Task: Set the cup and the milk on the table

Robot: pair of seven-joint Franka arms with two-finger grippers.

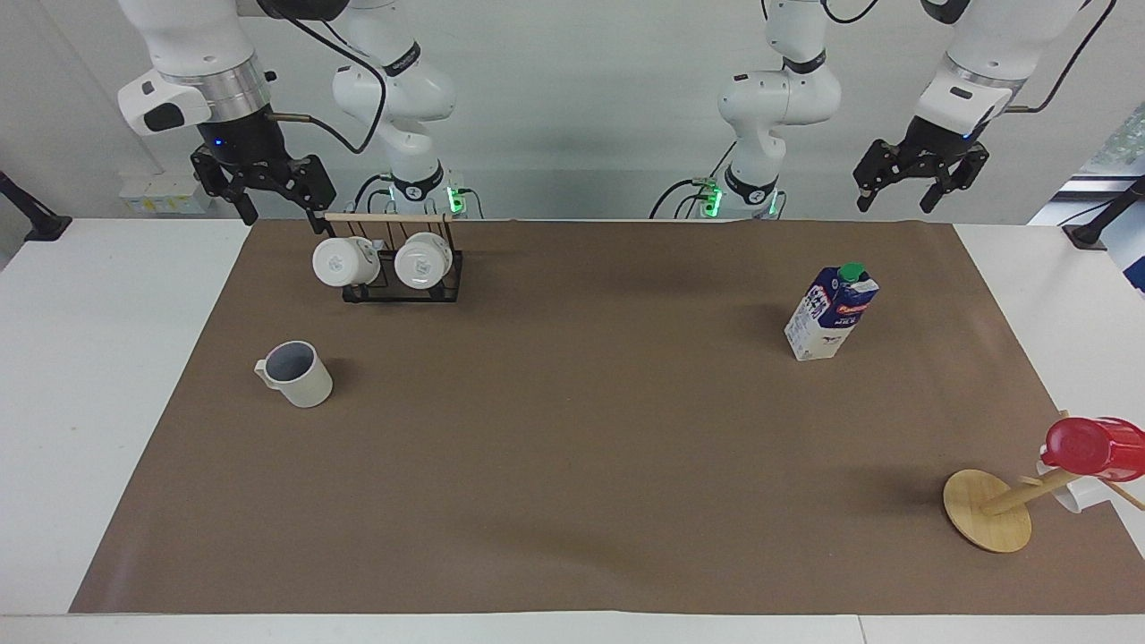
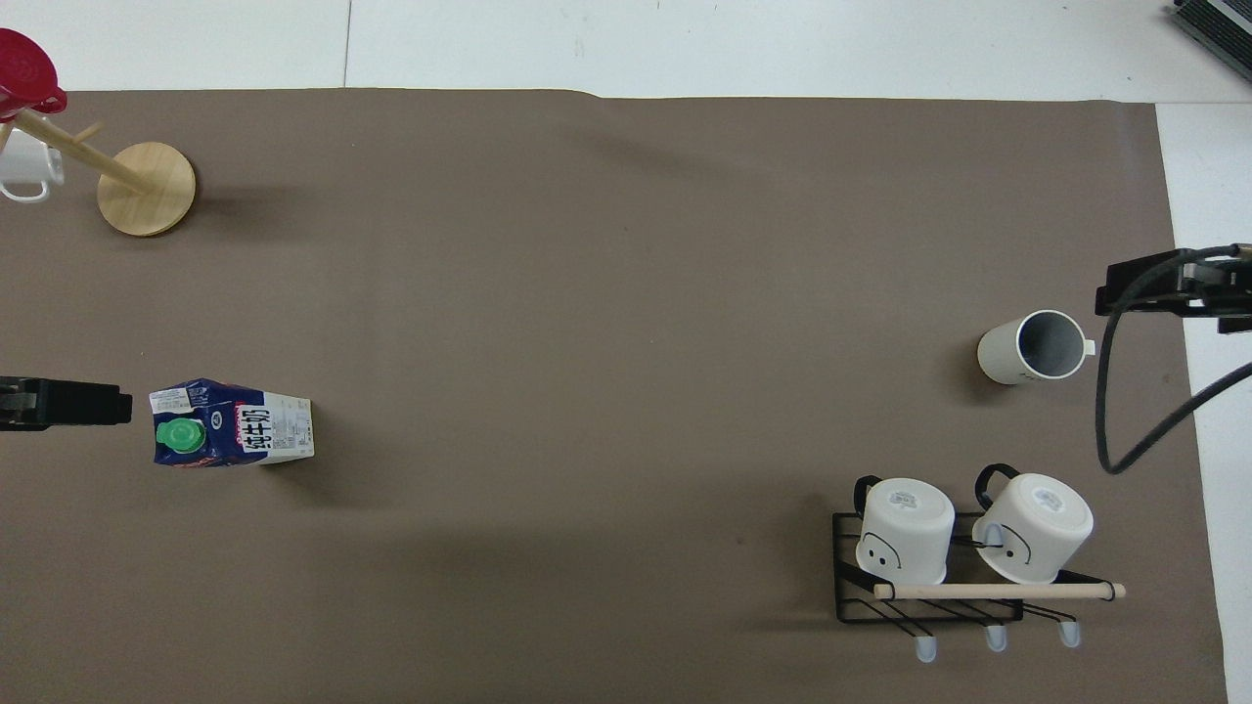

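Note:
The off-white cup [image 1: 295,374] stands upright on the brown mat [image 1: 572,465] of the white table [image 1: 89,376], toward the right arm's end; it also shows in the overhead view [image 2: 1035,348]. The milk carton [image 1: 832,313] stands upright on the mat toward the left arm's end, and in the overhead view [image 2: 230,422] its green cap faces up. My right gripper [image 1: 279,207] hangs open and empty, high over the table's edge beside the mug rack. My left gripper [image 1: 896,199] hangs open and empty, high over the mat near the milk carton.
A black wire rack [image 1: 394,284] holding two white mugs [image 2: 905,528] stands nearer to the robots than the cup. A wooden mug tree [image 1: 988,510] with a red cup [image 1: 1087,447] and a white mug [image 2: 24,171] stands farther from the robots than the milk.

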